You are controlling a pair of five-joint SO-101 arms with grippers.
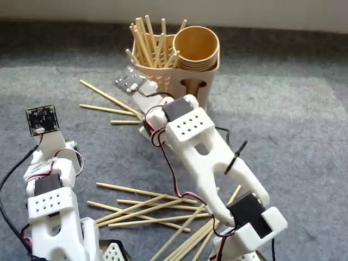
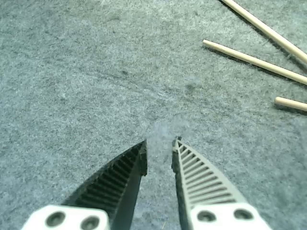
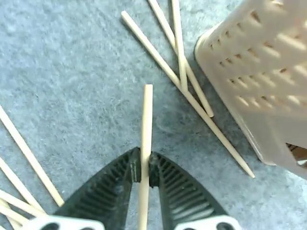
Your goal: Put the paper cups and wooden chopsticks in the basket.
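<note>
The beige slotted basket [image 1: 209,81] stands at the back of the grey carpet, holding a stack of paper cups [image 1: 196,46] and a bundle of wooden chopsticks [image 1: 148,41]. My right gripper [image 3: 145,160] is shut on one chopstick [image 3: 146,115] that sticks out ahead of the jaws, just off the basket's wall [image 3: 259,72]. In the high view that gripper [image 1: 143,123] sits at the basket's front left. My left gripper [image 2: 159,143] hovers over bare carpet, slightly open and holding nothing.
Loose chopsticks [image 1: 109,100] lie left of the basket, also seen as chopsticks [image 3: 184,81] beside its wall and chopsticks [image 2: 259,60] ahead of the left gripper. Several more chopsticks [image 1: 152,209] are scattered between the two arms near the front.
</note>
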